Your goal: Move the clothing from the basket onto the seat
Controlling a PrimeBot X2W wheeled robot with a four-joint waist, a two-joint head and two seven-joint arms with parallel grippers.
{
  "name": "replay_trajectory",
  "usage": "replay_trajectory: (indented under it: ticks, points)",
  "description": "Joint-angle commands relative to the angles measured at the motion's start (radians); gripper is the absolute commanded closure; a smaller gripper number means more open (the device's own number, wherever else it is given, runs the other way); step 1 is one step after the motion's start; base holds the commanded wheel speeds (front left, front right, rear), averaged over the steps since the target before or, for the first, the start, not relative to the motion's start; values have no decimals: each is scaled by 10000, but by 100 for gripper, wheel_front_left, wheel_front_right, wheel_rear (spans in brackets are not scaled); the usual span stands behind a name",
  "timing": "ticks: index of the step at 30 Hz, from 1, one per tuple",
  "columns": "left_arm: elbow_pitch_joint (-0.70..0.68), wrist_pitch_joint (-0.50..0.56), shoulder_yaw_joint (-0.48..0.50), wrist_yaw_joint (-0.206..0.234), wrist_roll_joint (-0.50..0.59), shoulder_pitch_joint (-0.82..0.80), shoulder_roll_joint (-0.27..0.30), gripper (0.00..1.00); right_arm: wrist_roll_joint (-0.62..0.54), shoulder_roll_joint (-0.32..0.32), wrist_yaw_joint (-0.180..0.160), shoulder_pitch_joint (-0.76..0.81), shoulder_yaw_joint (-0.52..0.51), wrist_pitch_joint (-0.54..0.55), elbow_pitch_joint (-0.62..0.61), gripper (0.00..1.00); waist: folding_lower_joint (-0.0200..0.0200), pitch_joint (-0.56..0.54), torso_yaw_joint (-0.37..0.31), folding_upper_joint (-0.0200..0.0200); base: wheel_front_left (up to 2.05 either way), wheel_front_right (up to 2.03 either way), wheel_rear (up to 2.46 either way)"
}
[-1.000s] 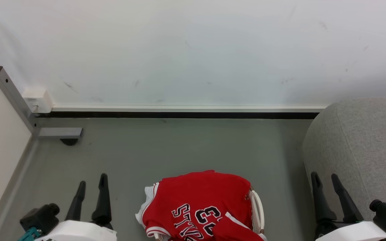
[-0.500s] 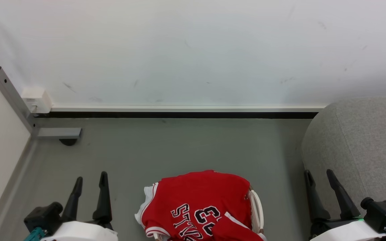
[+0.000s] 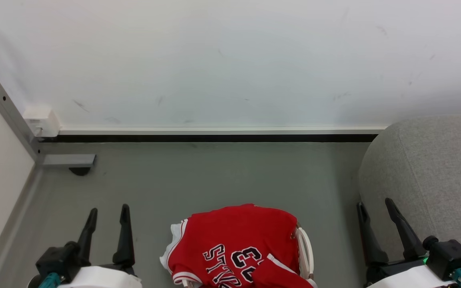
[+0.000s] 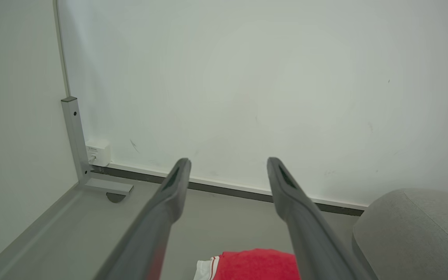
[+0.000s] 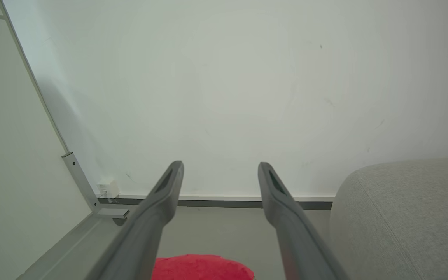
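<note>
Filling the right side, the grey seat stands near the basket on the floor, red clothing heaped over its rim. Left gripper and right gripper flank the basket, both spread wide, holding nothing.

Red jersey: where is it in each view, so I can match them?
Head view: red jersey bottom centre, draped over the basket.
Left wrist view: red jersey at bottom edge, centre.
Right wrist view: red jersey at bottom edge, left of centre.
Shared landmark: grey sofa at right.
</note>
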Motion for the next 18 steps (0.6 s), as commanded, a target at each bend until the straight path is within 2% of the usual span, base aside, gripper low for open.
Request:
replay_trajectory:
  ticks: [1, 18]
  points:
    - [-11, -113, 12, -19, 357, 27, 6, 0, -267, -41, -16, -83, 56, -95, -97, 0, 0, -13, 1, 0, 0, 0, 0]
    - [-46, -431, 69, -38, 1655, 35, -79, 0, -1332, -69, -19, -140, 279, -420, -167, 0, 0, -22, -63, 0, 0, 0, 0]
